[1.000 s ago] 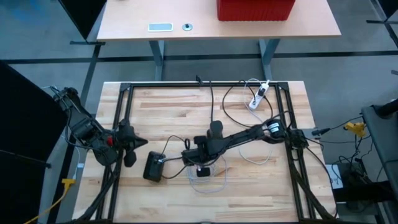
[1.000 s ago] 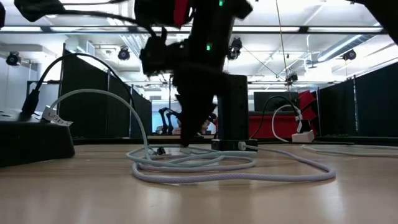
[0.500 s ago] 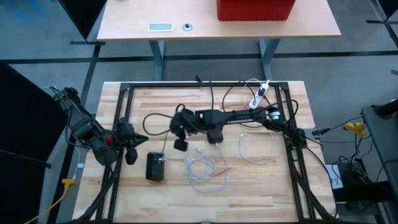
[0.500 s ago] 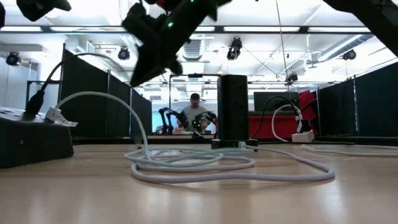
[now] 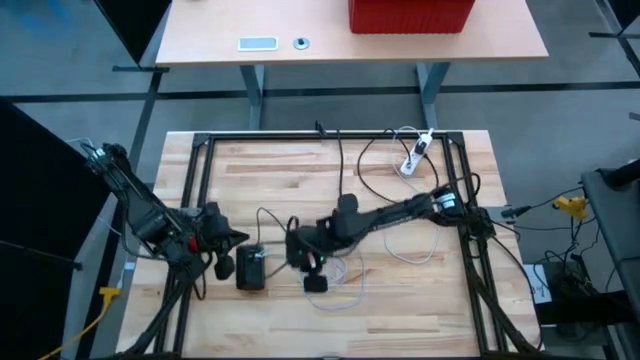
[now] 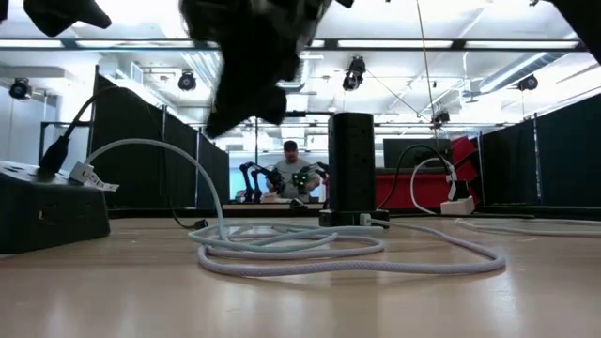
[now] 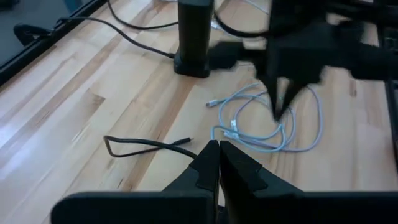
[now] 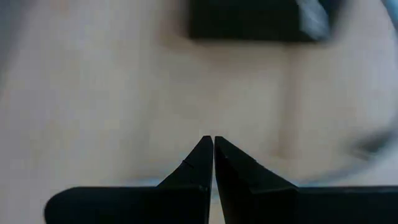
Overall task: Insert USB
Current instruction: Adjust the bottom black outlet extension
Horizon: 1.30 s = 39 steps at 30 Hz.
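A pale blue-white USB cable [image 5: 338, 272] lies in a loose coil on the wooden table; it also shows in the low view [image 6: 282, 246] and the left wrist view [image 7: 267, 127]. A black box [image 5: 250, 269] with a black lead plugged in sits left of the coil [image 6: 47, 214]. My right gripper [image 5: 315, 284] hovers shut over the coil's left side, clear of the table [image 6: 246, 70]. In its own blurred view its fingers [image 8: 213, 146] meet. My left gripper [image 5: 222, 265] is shut [image 7: 217, 155] just left of the box. Neither holds anything.
A black upright socket tower [image 6: 352, 164] stands behind the coil [image 7: 194, 34]. A thin black lead [image 7: 146, 144] lies on the boards. A white power strip [image 5: 412, 158] and more cables sit at the far right corner. A black metal frame [image 5: 330, 135] borders the table. A person shows far behind [image 6: 293, 174].
My right arm swung up and toward the far-left, away from the coil, then came back down toward the near edge over the coil's left side. My left gripper moved right and nearer, up beside the black box. Both stayed shut.
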Each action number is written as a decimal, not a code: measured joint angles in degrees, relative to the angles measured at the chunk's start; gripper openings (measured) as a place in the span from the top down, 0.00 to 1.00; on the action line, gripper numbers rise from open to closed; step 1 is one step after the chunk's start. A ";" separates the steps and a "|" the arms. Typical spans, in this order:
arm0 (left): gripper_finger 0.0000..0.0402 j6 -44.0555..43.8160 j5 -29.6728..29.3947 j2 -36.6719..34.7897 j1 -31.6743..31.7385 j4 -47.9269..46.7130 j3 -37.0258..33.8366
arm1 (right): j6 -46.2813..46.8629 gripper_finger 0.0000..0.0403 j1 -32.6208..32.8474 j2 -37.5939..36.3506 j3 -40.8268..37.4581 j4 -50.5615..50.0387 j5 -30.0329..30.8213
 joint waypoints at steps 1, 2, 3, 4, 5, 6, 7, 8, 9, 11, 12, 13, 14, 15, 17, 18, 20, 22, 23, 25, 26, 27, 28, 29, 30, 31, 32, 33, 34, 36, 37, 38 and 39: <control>1.00 -0.21 0.00 0.50 0.00 0.04 0.00 | -0.72 1.00 0.42 0.57 -0.84 3.00 0.88; 1.00 -0.45 -0.01 0.94 0.00 0.20 0.00 | -1.54 1.00 0.61 1.36 -1.48 5.47 2.57; 1.00 -0.71 0.02 1.31 0.00 0.44 0.02 | -3.20 1.00 0.64 2.09 -2.00 6.61 5.29; 1.00 -0.93 0.01 1.62 0.03 0.60 0.14 | -5.29 1.00 0.54 2.89 -2.37 6.29 9.22; 1.00 -1.02 0.00 1.79 0.04 1.17 0.15 | -7.90 1.00 0.18 3.68 -2.54 5.75 13.87; 1.00 -1.07 0.01 1.87 0.04 2.05 0.17 | -11.07 1.00 -0.28 4.26 -2.56 5.31 19.08; 1.00 -1.09 0.00 1.93 0.04 2.80 0.20 | -14.47 1.00 -0.81 4.51 -2.27 5.06 23.96; 1.00 -1.01 0.00 1.94 0.04 3.37 0.20 | -16.79 1.00 -1.31 4.21 -1.00 5.79 26.11; 1.00 -1.01 -0.01 1.94 0.04 3.71 0.20 | -19.10 1.00 -1.81 3.91 0.27 6.52 28.26; 1.00 -1.00 -0.03 1.95 0.04 4.34 0.21 | -23.74 1.00 -2.80 3.31 2.82 7.99 32.57; 1.00 -1.00 -0.04 1.96 0.04 4.66 0.22 | -26.05 1.00 -3.30 3.02 4.09 8.72 34.72; 1.00 -0.99 -0.05 1.96 0.03 4.97 0.23 | -28.37 1.00 -3.80 2.72 5.37 9.45 36.87; 1.00 -0.99 -0.06 1.96 0.03 5.29 0.23 | -30.69 1.00 -4.30 2.42 6.64 10.18 39.02; 1.00 -0.99 -0.07 1.97 0.03 5.60 0.24 | -33.00 1.00 -4.80 2.12 7.91 10.91 41.17; 1.00 -0.98 -0.09 1.97 0.03 6.24 0.25 | -37.64 1.00 -5.79 1.52 10.46 12.37 45.48; 1.00 -0.97 -0.10 1.98 0.02 6.55 0.25 | -39.96 1.00 -6.29 1.22 11.73 13.11 47.63; 1.00 -0.97 -0.06 1.98 0.01 6.99 0.26 | -42.47 1.00 -6.94 0.58 14.26 13.91 50.35; 1.00 -0.97 0.01 2.03 0.01 7.04 0.25 | -38.38 1.00 -6.90 -0.57 15.71 11.64 47.13; 1.00 -0.97 0.01 2.03 0.04 7.02 0.24 | -35.71 1.00 -6.90 -1.23 16.04 10.05 44.75; 1.00 -0.97 -0.02 2.04 0.06 7.02 0.24 | -28.73 1.00 -6.84 -2.74 16.28 5.20 39.41; 1.00 -0.86 -0.04 2.11 0.04 7.04 0.24 | -25.20 1.00 -6.91 -3.11 16.30 2.63 36.72; 1.00 -0.46 -0.11 2.18 0.02 7.08 0.24 | -21.74 1.00 -7.03 -3.42 16.31 0.01 33.96; 1.00 -0.07 -0.27 2.33 0.04 7.09 0.20 | -18.71 1.00 -7.18 -3.46 16.25 -2.90 31.13; 1.00 0.20 -0.61 2.44 0.04 7.07 0.15 | -15.95 1.00 -7.34 -3.45 16.00 -5.95 27.89; 1.00 0.48 -1.15 2.59 0.04 7.11 0.15 | -13.33 1.00 -7.49 -3.38 15.45 -8.50 24.02; 1.00 0.60 -1.46 2.72 0.08 7.06 0.14 | -10.97 1.00 -7.55 -3.06 14.58 -10.09 19.53; 1.00 0.99 -1.52 2.75 0.10 7.06 0.13 | -9.11 1.00 -7.57 -2.85 13.48 -10.56 14.65; 1.00 1.29 -1.50 2.75 0.12 7.12 0.14 | -7.58 1.00 -7.55 -2.76 12.09 -10.89 9.94; 1.00 1.59 -1.46 2.72 0.14 6.86 0.36 | -6.53 1.00 -7.14 -2.74 10.25 -10.55 5.47; 1.00 2.29 -1.37 2.54 0.12 6.69 1.96 | -5.91 1.00 -6.04 -2.72 5.82 -7.03 0.69; 1.00 2.89 -1.33 2.29 0.13 6.19 3.27 | -6.09 1.00 -5.68 -2.49 3.95 -5.11 0.75; 1.00 3.80 -1.37 2.04 0.13 5.20 4.86 | -6.37 1.00 -5.76 -2.19 2.94 -4.15 1.26; 1.00 5.09 -1.62 2.00 0.13 4.85 6.35 | -6.64 1.00 -5.89 -1.88 1.97 -3.28 1.78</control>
